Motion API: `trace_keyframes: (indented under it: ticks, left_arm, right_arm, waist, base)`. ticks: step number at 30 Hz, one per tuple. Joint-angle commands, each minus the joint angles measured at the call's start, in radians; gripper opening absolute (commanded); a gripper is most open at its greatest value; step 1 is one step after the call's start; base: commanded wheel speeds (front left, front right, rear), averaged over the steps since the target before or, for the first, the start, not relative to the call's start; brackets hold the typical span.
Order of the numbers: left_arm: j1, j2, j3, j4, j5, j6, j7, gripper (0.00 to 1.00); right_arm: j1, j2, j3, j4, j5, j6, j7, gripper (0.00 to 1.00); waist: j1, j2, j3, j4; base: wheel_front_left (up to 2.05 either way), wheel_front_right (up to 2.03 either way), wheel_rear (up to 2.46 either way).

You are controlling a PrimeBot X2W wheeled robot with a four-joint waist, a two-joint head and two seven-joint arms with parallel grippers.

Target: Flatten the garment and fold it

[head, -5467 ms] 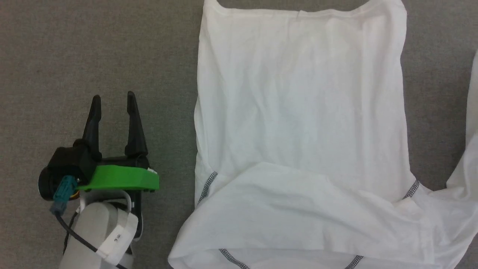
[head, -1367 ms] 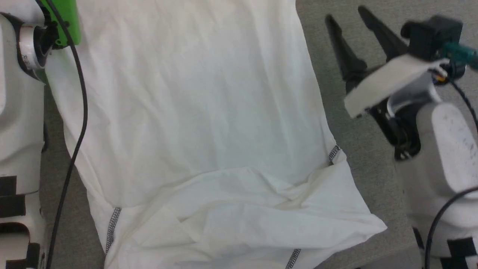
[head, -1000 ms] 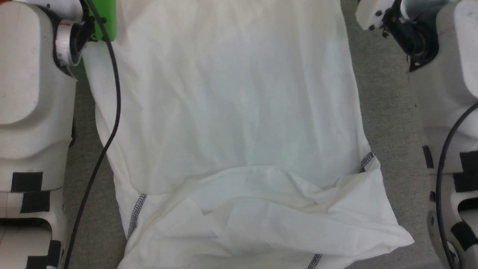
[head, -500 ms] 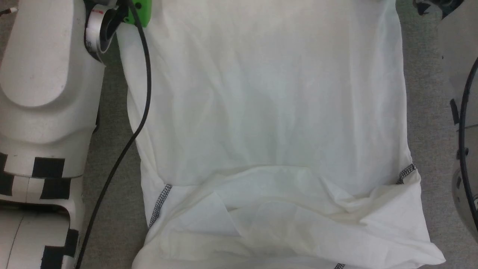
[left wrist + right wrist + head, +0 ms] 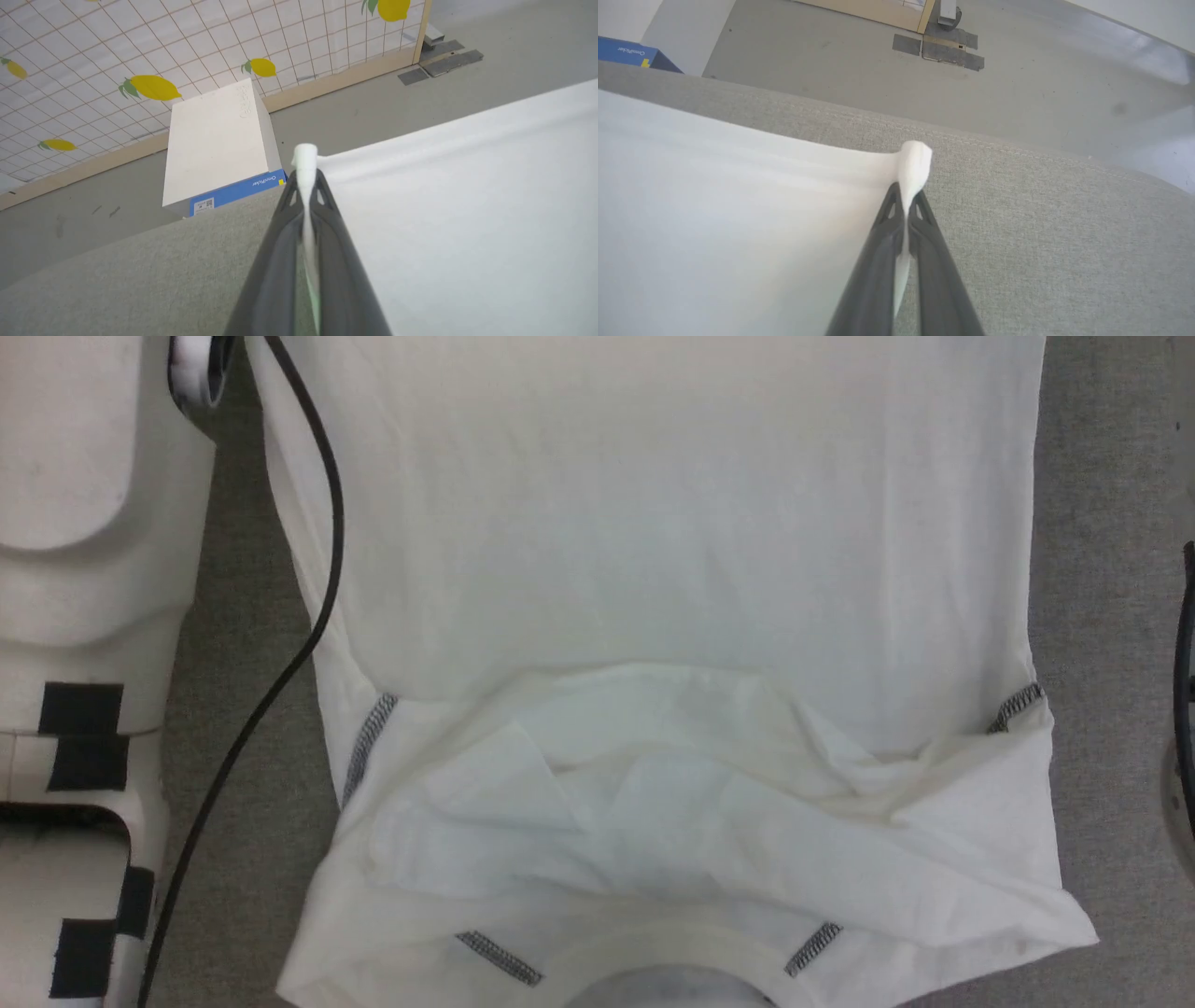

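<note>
Shirt [image 5: 653, 551] is spread on a grey cloth-covered table [image 5: 1102, 616], and it takes up most of the head view. Beside its left edge the pale left arm [image 5: 84, 569] is seen, and a black cable [image 5: 280, 681] hangs across that edge and covers a thin strip of it. At the right border a small part of the other arm [image 5: 1181, 793] is cut off.

Beyond the table a white box with a blue end [image 5: 215, 144] is placed on the floor [image 5: 373, 107], before a screen printed with lemons [image 5: 93, 56]. Dark tape patches [image 5: 938, 46] are stuck on the floor farther away.

The far hem is cut off by the top of the head view. The neck [image 5: 653, 947] is partly cut by the bottom edge. Loose folds are piled across the shoulder part, so the sleeves cannot be told apart clearly.

The long axis of the shirt runs from near to far, with the neck toward the robot and the hem away from it. Grey seams [image 5: 366, 747] are seen at both shoulders.

The left gripper [image 5: 306, 176] is closed on one hem corner, and the right gripper [image 5: 906, 192] is pinched on the other corner. A tuft of white cloth is squeezed out above each pair of tips, and the hem is drawn tight between them.
</note>
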Motion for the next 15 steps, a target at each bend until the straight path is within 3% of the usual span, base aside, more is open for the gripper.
trace_keyframes:
  ticks: [1,9,15]
  left_arm:
    - [-0.036,0.015,0.005,0.013,0.019,0.017,-0.045,0.0]
    - [-0.115,0.001,-0.005,0.085,0.058,0.057,-0.285,0.0]
    - [-0.058,0.001,-0.001,0.127,0.013,0.026,-0.342,0.0]
  right_arm:
    - [-0.008,-0.007,-0.01,-0.01,-0.013,-0.002,-0.033,0.0]
    - [-0.038,-0.005,-0.012,-0.037,-0.036,-0.002,-0.243,0.0]
    - [0.006,0.003,0.055,-0.026,0.063,-0.002,-0.346,0.0]
  waist:
    - [-0.0001,-0.0001,0.001,-0.005]
    - [-0.0001,-0.0001,-0.01,-0.017]
    - [-0.0001,-0.0001,-0.069,-0.011]
  base:
    - [0.0,0.0,0.0]
    - [0.0,0.0,0.0]
    - [0.0,0.0,0.0]
